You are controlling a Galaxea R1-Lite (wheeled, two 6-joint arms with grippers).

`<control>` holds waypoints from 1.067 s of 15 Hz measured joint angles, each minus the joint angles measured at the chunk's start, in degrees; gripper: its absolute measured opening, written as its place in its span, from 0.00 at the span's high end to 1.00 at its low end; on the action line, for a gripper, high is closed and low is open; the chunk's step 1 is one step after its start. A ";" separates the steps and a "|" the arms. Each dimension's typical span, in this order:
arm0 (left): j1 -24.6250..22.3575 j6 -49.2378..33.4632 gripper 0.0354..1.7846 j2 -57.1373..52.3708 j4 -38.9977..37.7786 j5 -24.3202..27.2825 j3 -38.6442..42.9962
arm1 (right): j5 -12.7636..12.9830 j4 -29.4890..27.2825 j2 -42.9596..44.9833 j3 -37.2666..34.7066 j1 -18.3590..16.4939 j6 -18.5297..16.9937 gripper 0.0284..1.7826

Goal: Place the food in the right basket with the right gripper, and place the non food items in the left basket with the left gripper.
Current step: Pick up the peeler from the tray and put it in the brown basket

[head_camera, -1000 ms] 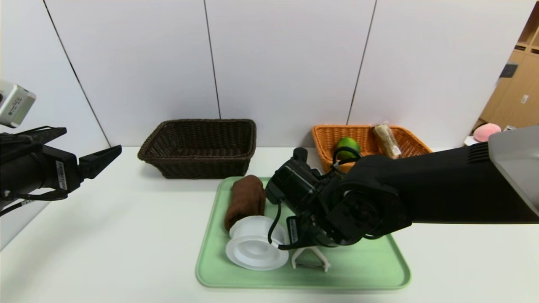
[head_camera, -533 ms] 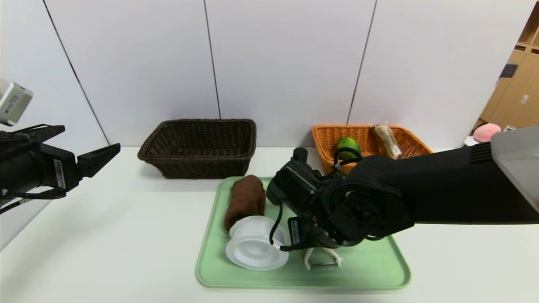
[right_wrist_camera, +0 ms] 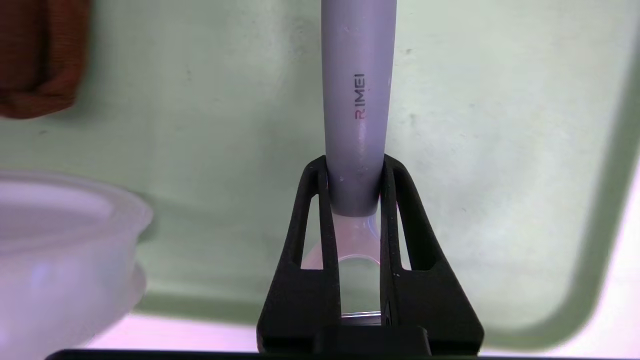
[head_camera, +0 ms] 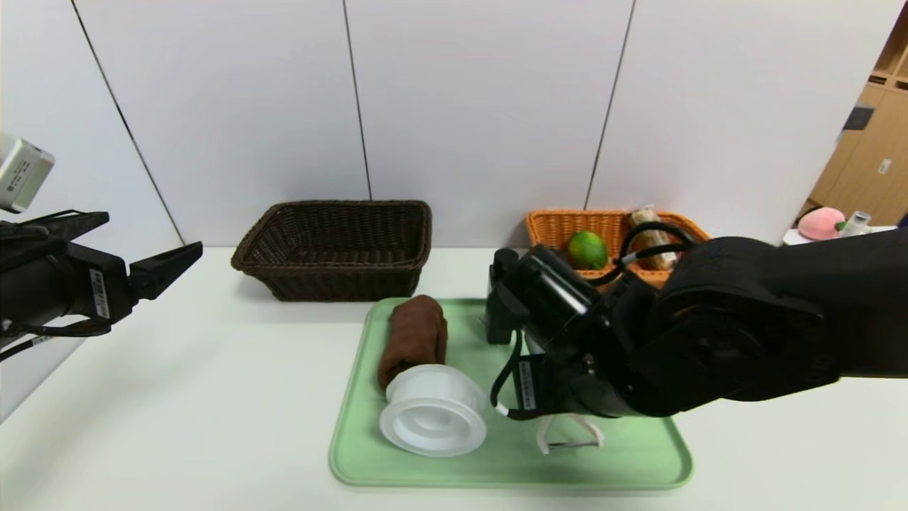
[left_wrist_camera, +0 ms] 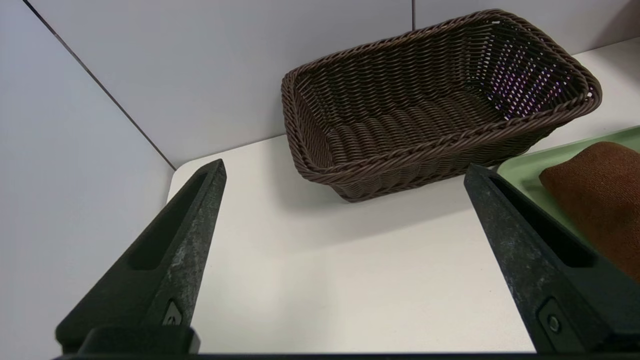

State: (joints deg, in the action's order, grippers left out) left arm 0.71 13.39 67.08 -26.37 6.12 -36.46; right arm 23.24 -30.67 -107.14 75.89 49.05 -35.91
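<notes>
Pale green plastic forms the flat rectangular tray (head_camera: 624, 465) that lies at the middle of the white tabletop (head_camera: 177, 397), close to its near edge. The right end effector (right_wrist_camera: 356, 210) is above the near right part of this tray, and its two black fingers (right_wrist_camera: 312, 235) are pressed narrow on the grey handle of a peeler with a white Y-shaped head (head_camera: 567, 434); in the head view only the white head shows below the arm. In the near left part of the tray a white round plastic container (head_camera: 433, 419) lies tilted on its side, touching a rolled brown cloth (head_camera: 413, 337) that reaches toward the tray's far left corner. Near the far edge of the tabletop, on the left, stands a dark brown woven basket (head_camera: 337, 245), with nothing visible inside. Near the far edge on the right stands an orange woven basket (head_camera: 550, 231), which holds a green round fruit (head_camera: 587, 250) and a wrapped snack bar (head_camera: 644, 220), partly hidden behind the right arm. The left end effector (left_wrist_camera: 345, 172) hangs in the air over the left edge of the tabletop, its fingers spread wide with nothing between them, facing the dark brown basket.
</notes>
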 joint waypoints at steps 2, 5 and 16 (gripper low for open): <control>0.00 -0.02 0.06 0.00 0.00 -0.09 -0.02 | 0.60 -0.24 3.95 -0.61 0.50 0.11 0.88; 0.00 -0.05 0.06 0.11 0.05 -0.04 -0.02 | 0.94 0.33 9.63 -2.02 0.67 0.28 0.88; 0.00 0.06 0.06 -0.17 0.00 -0.17 0.09 | 1.56 36.82 18.77 -10.90 -5.05 22.47 0.88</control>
State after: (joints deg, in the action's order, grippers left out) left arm 0.71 13.45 66.91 -26.37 5.95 -36.38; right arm 24.80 6.14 -88.37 64.99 44.01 -13.45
